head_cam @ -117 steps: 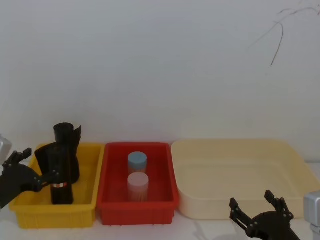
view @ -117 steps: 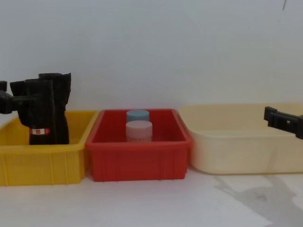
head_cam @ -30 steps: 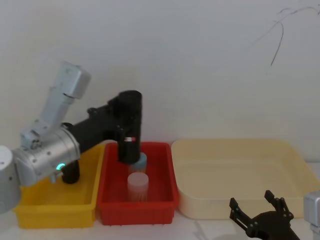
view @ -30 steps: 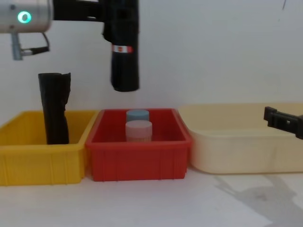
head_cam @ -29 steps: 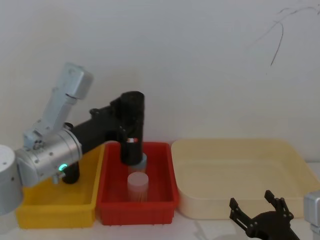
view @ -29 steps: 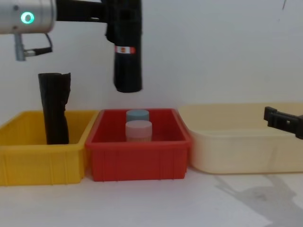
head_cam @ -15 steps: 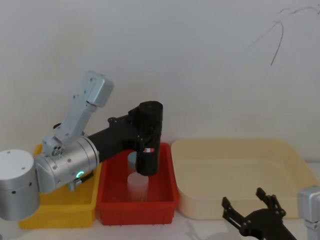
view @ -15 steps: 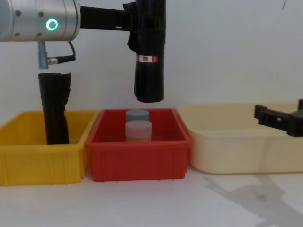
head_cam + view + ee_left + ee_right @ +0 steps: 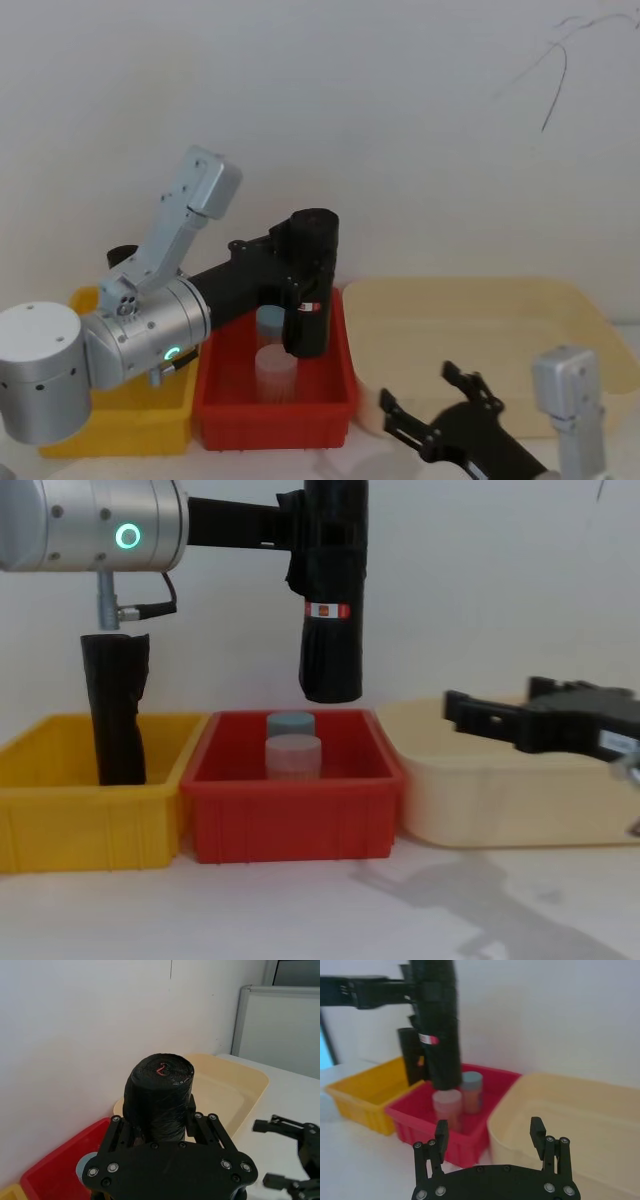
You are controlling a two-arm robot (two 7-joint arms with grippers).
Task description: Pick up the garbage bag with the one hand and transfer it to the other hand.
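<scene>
The garbage bag (image 9: 332, 600), a tall black roll with a red-and-white label band, hangs upright above the red bin (image 9: 300, 825). My left gripper (image 9: 300, 525), with a green ring light on its wrist, is shut on the bag's upper part; the bag (image 9: 160, 1092) stands between its fingers (image 9: 165, 1119). In the head view the bag (image 9: 312, 290) hangs over the bin's right half. My right gripper (image 9: 495, 708) is open, low and to the right of the bag, in front of the cream tub, pointing left toward it. Its fingers (image 9: 489, 1126) hold nothing.
A yellow bin (image 9: 90, 825) at the left holds a second black roll (image 9: 115, 720) without a label. The red bin holds a blue-lidded jar (image 9: 291, 724) and a pink-lidded jar (image 9: 293, 755). A wide cream tub (image 9: 480, 805) stands at the right.
My left arm lifted the bag out of the yellow bin and carried it right, over the red bin. My right gripper has moved left and up toward the bag.
</scene>
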